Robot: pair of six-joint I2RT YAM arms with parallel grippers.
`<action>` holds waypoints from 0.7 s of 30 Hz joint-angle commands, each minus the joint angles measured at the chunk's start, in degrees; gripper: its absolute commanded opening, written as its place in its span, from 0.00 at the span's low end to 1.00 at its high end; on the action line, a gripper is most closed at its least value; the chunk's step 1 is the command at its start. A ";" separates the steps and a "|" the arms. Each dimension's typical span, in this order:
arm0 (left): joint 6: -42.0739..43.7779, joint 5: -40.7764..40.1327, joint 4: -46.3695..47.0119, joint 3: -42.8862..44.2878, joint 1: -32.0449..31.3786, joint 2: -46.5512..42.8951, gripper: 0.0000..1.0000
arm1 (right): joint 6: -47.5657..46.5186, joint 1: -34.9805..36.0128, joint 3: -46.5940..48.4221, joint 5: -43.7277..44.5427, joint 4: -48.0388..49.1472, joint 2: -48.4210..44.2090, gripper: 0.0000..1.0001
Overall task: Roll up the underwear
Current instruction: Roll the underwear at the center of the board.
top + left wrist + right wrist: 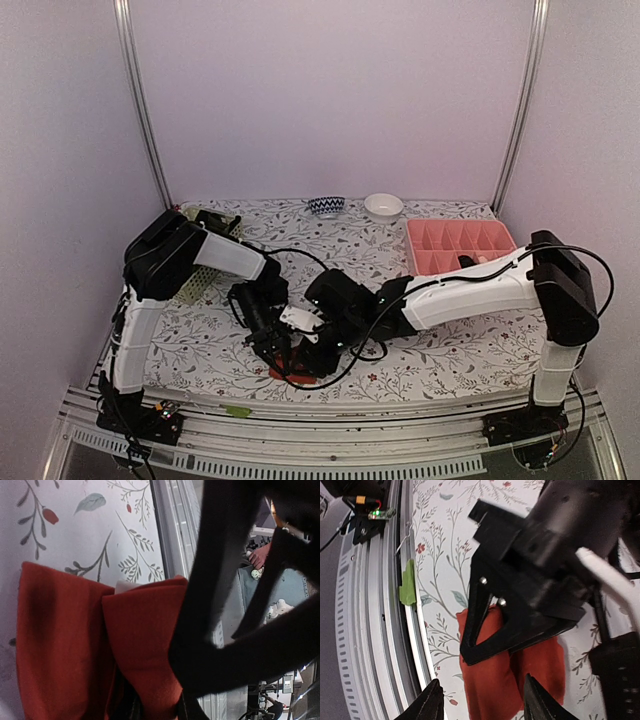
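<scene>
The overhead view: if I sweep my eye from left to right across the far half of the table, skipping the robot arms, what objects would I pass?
Pale green perforated plastic basket → blue-and-white patterned bowl → plain white bowl → pink plastic tray with dividers.

The table [470,345] carries underwear [282,373] at its near edge, a tray [460,224] far right, a blue bowl [326,206] and a white bowl [383,206] at the far edge, and a basket [197,286] at the left.
</scene>
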 commanded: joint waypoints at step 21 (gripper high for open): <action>-1.41 -6.17 5.87 3.29 7.58 -6.53 0.64 | 1.23 -2.08 1.57 -11.39 -4.37 7.46 0.00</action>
